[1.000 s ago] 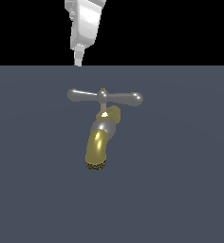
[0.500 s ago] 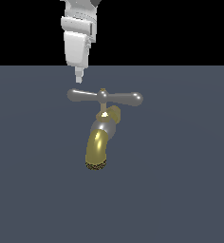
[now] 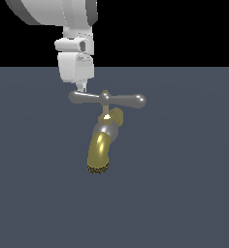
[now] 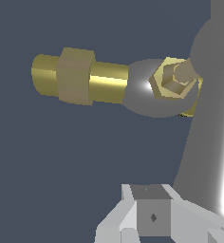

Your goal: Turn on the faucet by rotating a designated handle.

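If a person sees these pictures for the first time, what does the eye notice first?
Probably the faucet, alone in the middle of a plain dark surface, with its shiny gold spout curving down. Next, the white gripper coming from above, its tip right at the handle, at the arm on the exterior view's left.

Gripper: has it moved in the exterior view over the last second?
Yes. The gripper has come down toward the handle, which has stayed put; its tip now sits just above the arm on the exterior view's left.

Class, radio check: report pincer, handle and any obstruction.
Pincer just above the handle, exterior view's left arm; open or shut unclear. Faucet spout pointing down. Nothing in the way.
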